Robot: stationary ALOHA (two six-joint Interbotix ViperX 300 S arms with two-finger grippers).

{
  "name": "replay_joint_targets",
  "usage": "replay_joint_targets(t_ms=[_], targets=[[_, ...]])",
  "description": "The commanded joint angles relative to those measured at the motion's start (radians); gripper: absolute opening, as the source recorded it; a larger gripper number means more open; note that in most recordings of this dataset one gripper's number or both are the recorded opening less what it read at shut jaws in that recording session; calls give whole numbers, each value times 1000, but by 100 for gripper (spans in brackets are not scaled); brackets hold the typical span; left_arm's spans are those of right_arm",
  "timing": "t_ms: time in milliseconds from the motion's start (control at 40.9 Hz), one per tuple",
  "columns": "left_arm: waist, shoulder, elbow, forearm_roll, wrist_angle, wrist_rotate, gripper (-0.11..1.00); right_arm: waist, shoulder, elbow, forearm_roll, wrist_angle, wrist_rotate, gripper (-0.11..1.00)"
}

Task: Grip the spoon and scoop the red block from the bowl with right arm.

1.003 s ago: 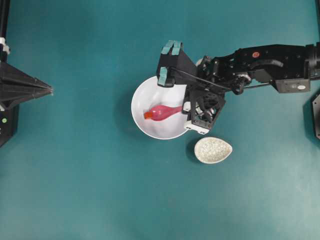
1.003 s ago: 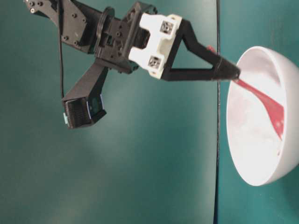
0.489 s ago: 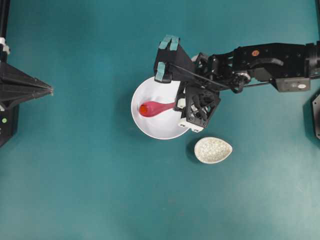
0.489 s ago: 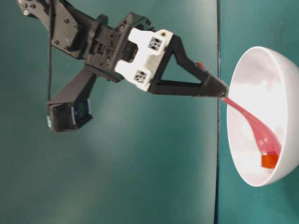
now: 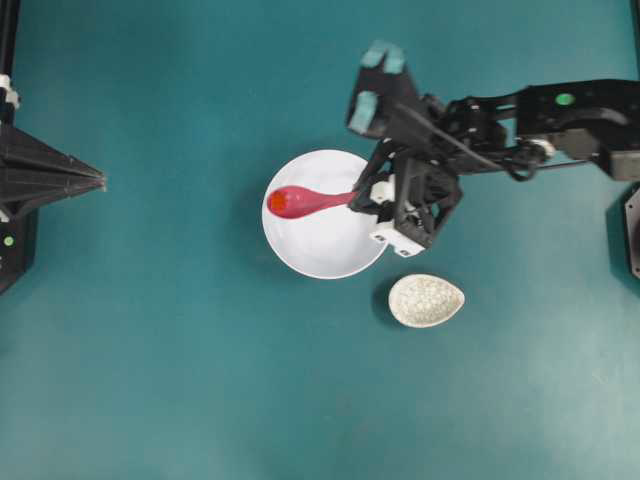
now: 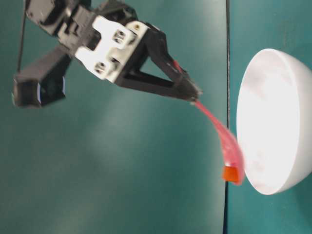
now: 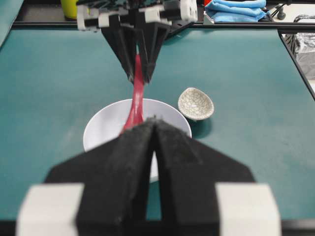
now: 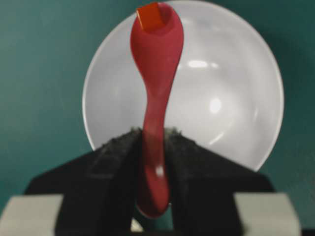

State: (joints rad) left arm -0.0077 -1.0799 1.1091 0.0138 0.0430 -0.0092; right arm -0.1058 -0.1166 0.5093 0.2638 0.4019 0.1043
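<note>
My right gripper [image 5: 352,200] is shut on the handle of the pink spoon [image 5: 300,201]. The spoon is lifted above the white bowl [image 5: 322,262], its scoop over the bowl's left part. The red block [image 5: 277,201] sits in the tip of the scoop. In the right wrist view the spoon [image 8: 156,73] runs up from my gripper [image 8: 153,132], with the block [image 8: 150,16] at its far end over the bowl [image 8: 231,98]. From table level, spoon [image 6: 222,136] and block [image 6: 230,173] are clear of the bowl [image 6: 278,122]. My left gripper [image 7: 155,120] is shut and holds nothing, far to the left [image 5: 100,181].
A small speckled cream dish [image 5: 427,300] stands just right of the bowl's near side, below my right wrist. The teal table [image 5: 200,380] spreads all round. Blue cloths [image 7: 236,10] lie beyond the table's far edge.
The right arm has risen. The spoon went from low inside the bowl to above it, with the red block now carried in the scoop. The left arm has not moved.
</note>
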Motion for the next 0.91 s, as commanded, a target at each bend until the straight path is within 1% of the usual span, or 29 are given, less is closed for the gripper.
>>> replay_joint_targets(t_ms=[0,73,147,245,392,538,685,881], targets=[[0,8,-32,3,-6,-5,0,0,-78,37,5,-89,28,23],[0,8,-32,3,-5,-9,0,0,-133,89,5,-176,63,23],[0,8,-32,3,-6,-14,0,3,-193,137,5,-247,77,23],[0,5,-34,3,-11,-15,0,3,-262,186,5,-285,84,23],[0,-2,-35,3,-9,-25,0,3,-360,218,5,-279,86,23],[0,-6,-37,3,-3,-20,0,3,-413,221,3,-242,86,23],[0,-5,-35,3,5,-20,0,3,-419,218,3,-212,86,23],[0,-5,-35,3,28,-20,0,3,-414,216,3,-204,86,23]])
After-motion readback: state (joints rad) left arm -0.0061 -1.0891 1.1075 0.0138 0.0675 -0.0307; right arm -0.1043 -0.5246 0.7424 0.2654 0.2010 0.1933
